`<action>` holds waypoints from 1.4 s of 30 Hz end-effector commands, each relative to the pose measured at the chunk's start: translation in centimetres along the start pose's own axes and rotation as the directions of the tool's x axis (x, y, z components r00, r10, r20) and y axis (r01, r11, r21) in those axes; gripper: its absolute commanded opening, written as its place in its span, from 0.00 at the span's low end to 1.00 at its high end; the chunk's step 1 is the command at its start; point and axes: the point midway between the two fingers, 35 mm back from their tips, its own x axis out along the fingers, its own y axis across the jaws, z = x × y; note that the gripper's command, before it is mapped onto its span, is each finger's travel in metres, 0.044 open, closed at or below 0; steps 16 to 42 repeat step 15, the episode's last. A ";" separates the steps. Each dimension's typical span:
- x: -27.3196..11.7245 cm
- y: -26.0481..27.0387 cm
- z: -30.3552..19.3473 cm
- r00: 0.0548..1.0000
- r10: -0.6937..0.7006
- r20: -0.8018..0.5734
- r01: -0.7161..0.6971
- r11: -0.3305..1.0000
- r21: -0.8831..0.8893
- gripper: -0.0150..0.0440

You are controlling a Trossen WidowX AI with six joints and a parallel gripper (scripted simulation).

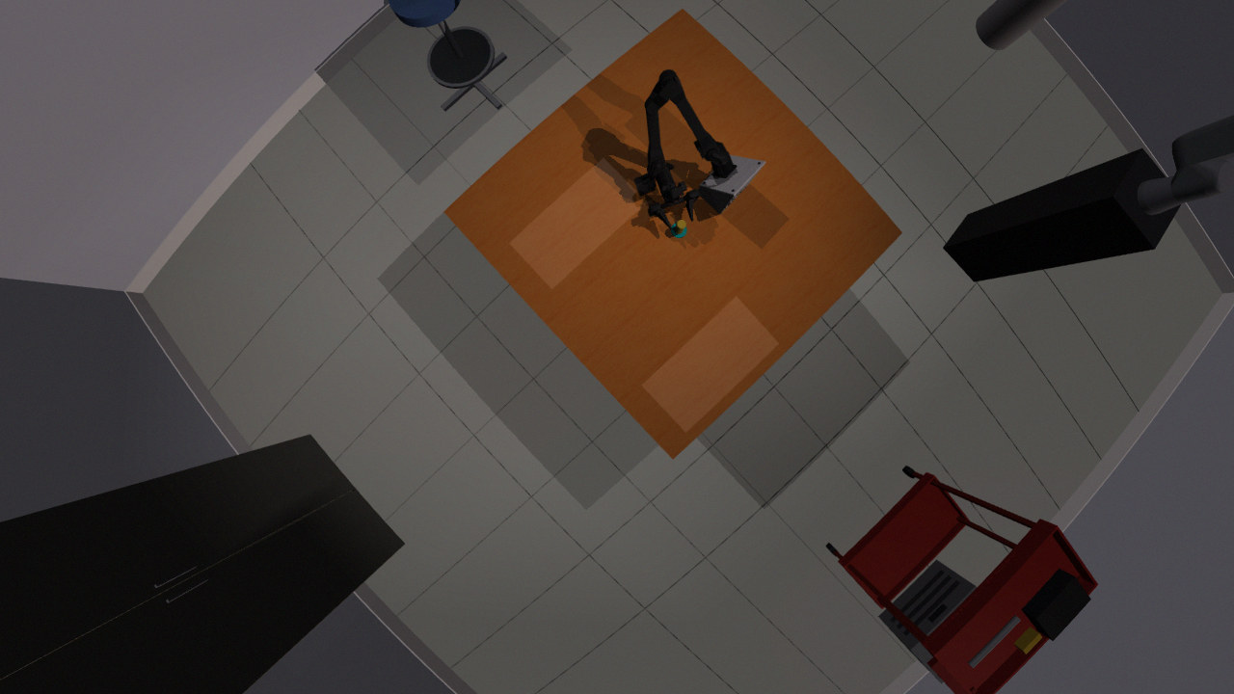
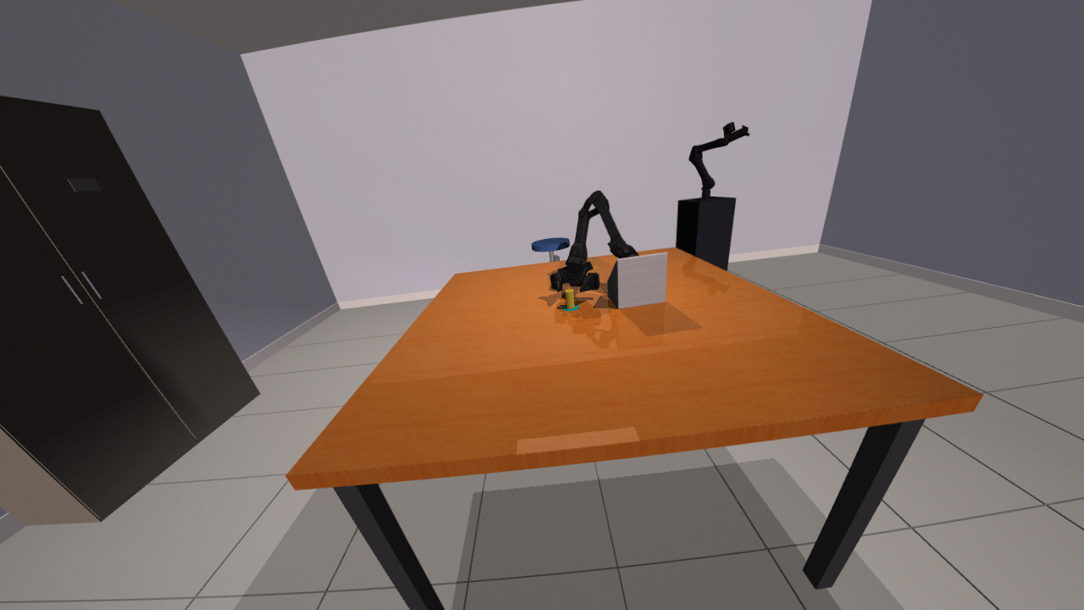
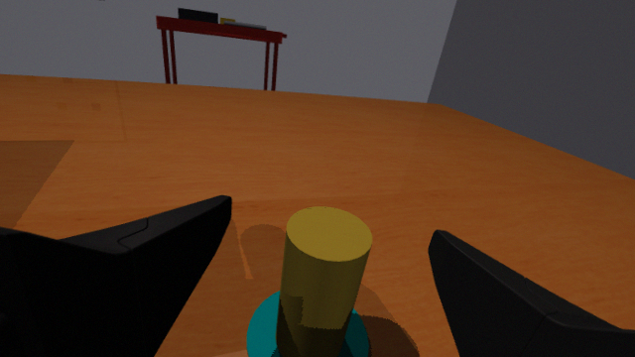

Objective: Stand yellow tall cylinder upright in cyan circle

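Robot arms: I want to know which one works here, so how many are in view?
2: one on the table, gripper open around the cylinder; another on a black pedestal behind.

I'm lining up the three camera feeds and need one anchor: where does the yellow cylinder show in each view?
Top: yellow cylinder, a tiny dot just below the arm, upper middle of the table.
Exterior, small and upright, left of the grey block.
Wrist, bottom centre, between the spread fingers.
Shared landmark: the cyan circle under its base.
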 end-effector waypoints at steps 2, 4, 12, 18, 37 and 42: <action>-0.3 -0.4 2.2 1.000 -0.002 -0.003 0.002 1.000 -0.009 0.93; -0.5 -0.4 3.2 1.000 -0.002 -0.002 0.002 1.000 -0.009 0.93; -1.0 0.0 7.2 1.000 -0.006 0.009 0.006 1.000 -0.010 0.93; -1.1 0.1 7.9 1.000 -0.007 0.013 0.007 1.000 -0.010 0.93; -1.1 0.1 7.9 1.000 -0.007 0.013 0.007 1.000 -0.010 0.93; -1.1 0.1 7.9 1.000 -0.007 0.013 0.007 1.000 -0.010 0.93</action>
